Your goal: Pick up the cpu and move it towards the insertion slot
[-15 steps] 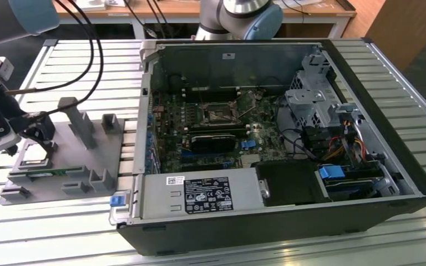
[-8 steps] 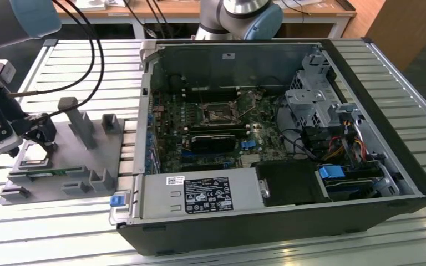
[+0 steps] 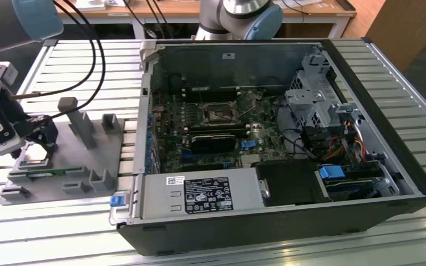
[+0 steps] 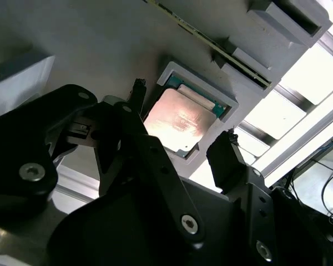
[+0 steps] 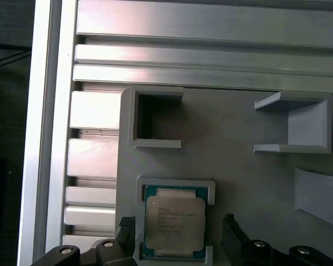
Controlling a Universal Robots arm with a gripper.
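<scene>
Even room light fills the exterior view: the metal slats of the tabletop point(image 3: 398, 77) shine pale, while the computer case point(image 3: 228, 64) is dim inside. In the second wrist view, glare washes the cpu point(image 4: 180, 124) pinkish-white, the slats burn out to white, and the tool point(image 4: 183, 113) is a near-black silhouette. The first wrist view is flatly lit, with soft shadows in the recesses of the grey fixture point(image 5: 238, 183).

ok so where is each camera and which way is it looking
Exterior view: off the arm, above, looking down at the open computer and grey holder; arm and gripper show at the exterior view's left.
Second wrist view: on the wrist, looking slantwise past the black fingers at the chip.
First wrist view: on the wrist, looking straight down on the holder; fingers flank the chip.
Shared: both wrist views show the chip in its holder pocket between open fingers.
</scene>
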